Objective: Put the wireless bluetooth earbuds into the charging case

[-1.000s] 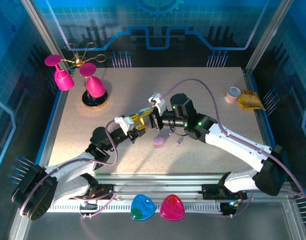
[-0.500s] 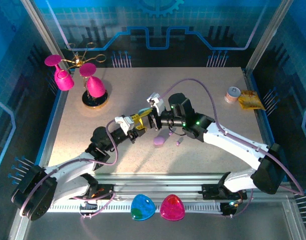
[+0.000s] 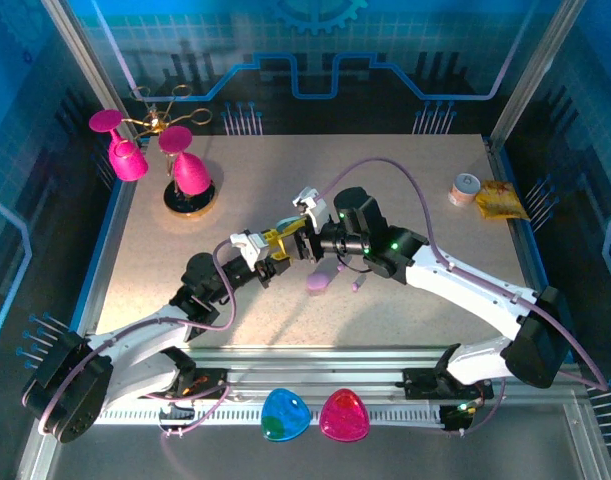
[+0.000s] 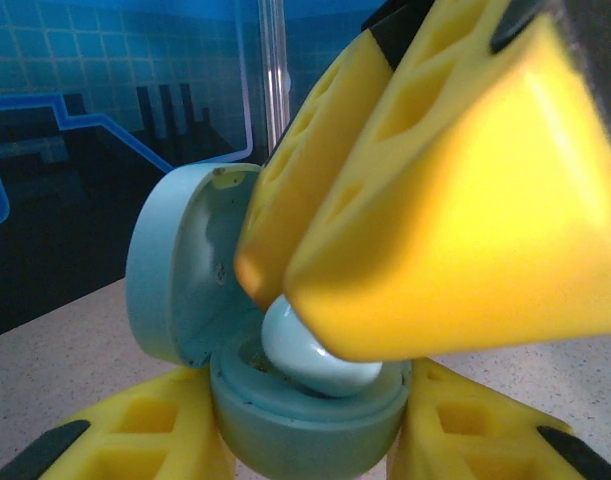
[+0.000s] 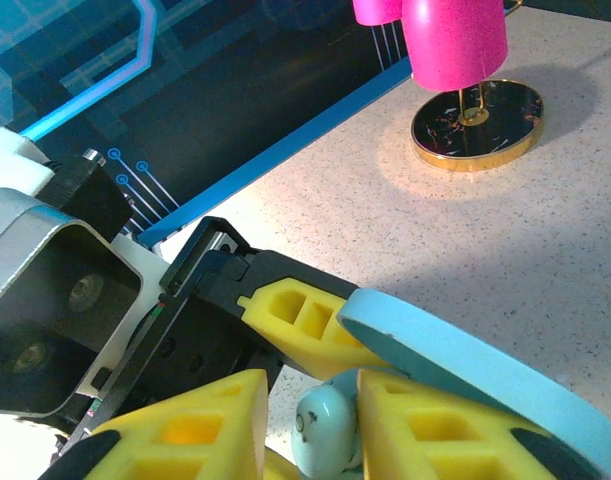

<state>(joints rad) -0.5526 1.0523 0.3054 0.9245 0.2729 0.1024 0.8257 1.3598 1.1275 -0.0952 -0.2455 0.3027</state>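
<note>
Now the open case (image 4: 175,270) is clamped by the left gripper (image 4: 305,435); a pale earbud (image 4: 315,352), released by the right gripper (image 5: 312,425), is set tilted, half inside the case, its seat judged directly beneath.

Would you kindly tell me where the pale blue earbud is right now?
In the left wrist view the pale blue earbud sits, released by the right gripper, at the mouth of the open case held by the left gripper.
</note>
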